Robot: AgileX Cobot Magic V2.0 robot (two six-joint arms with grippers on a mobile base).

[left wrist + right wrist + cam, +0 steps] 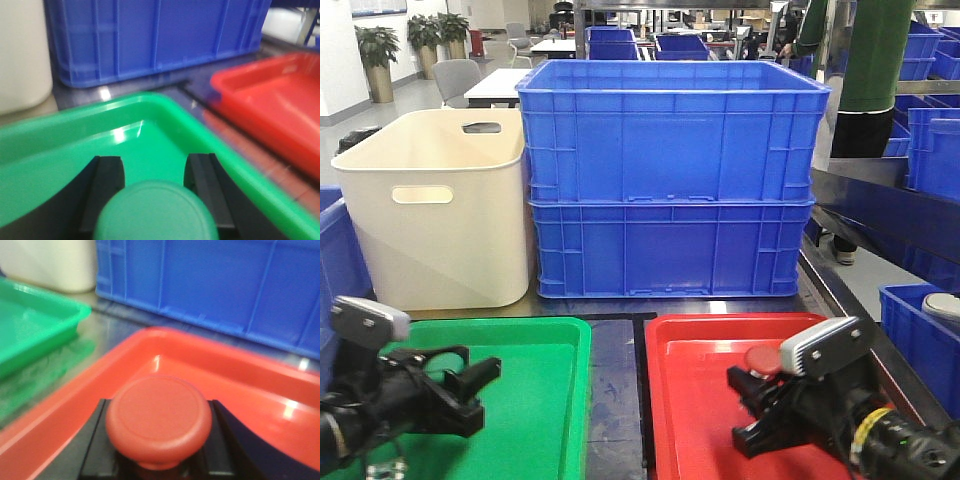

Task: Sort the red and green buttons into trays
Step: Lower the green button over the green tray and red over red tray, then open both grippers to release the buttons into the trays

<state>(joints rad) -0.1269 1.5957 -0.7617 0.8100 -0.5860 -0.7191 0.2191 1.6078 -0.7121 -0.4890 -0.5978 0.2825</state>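
Observation:
My left gripper (470, 390) hangs over the green tray (550, 400). In the left wrist view its jaws (154, 162) stand on either side of the green button (156, 212). Only the button's round cap shows, and the body is hidden. My right gripper (740, 408) is over the red tray (690, 400), shut on the red button (760, 358). In the right wrist view the red cap (159, 415) sits between the black fingers (97, 440) above the red tray's floor (240, 395). The two trays lie side by side.
Two stacked deep blue crates (670, 180) and a cream tub (440, 210) stand right behind the trays. More blue crates (920, 330) are on the right. A person in green (875, 60) stands at the back right.

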